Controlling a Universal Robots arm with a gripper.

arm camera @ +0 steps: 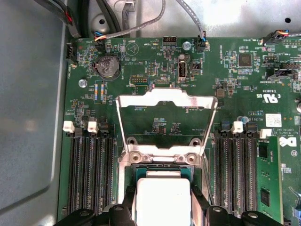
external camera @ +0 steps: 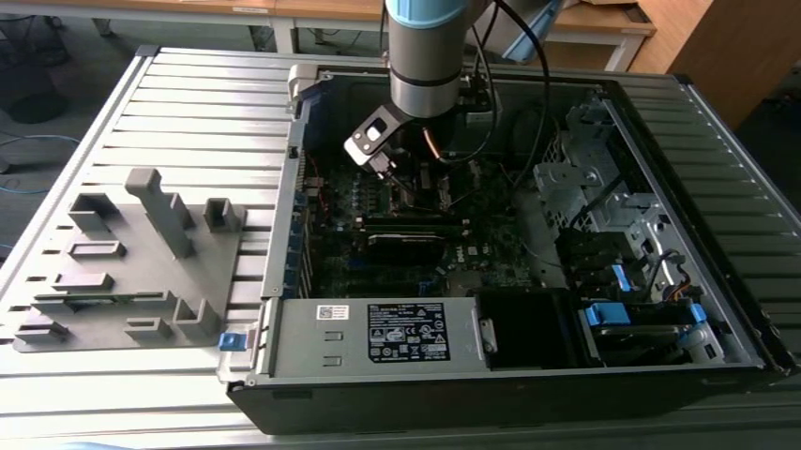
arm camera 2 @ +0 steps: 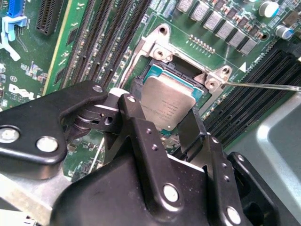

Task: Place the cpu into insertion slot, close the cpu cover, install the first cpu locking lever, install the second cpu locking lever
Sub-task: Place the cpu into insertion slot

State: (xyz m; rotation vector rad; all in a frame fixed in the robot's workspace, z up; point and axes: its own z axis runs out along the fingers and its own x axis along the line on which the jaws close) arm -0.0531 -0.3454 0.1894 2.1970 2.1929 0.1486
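Observation:
My gripper (external camera: 398,180) reaches down into the open computer case (external camera: 281,225), over the dark green board (external camera: 375,202). In both wrist views its black fingers (arm camera 2: 136,94) flank the cpu (arm camera 2: 169,101), a silvery square chip, and are shut on its two opposite edges. The cpu (arm camera: 162,195) sits directly over the insertion slot (arm camera: 162,170), low against its silvery rim; whether it rests fully in I cannot tell. The cpu cover (arm camera: 167,98), a thin metal frame with a square window, stands swung open beyond the slot. A thin metal lever rod (arm camera 2: 263,85) sticks out beside the slot.
Long black memory slots (arm camera: 89,174) run on both sides of the insertion slot. A grey power supply box (external camera: 375,333) and drive bays with blue clips (external camera: 605,314) fill the case's near end. A grey fixture plate (external camera: 126,262) lies on the slatted table at the exterior view's left.

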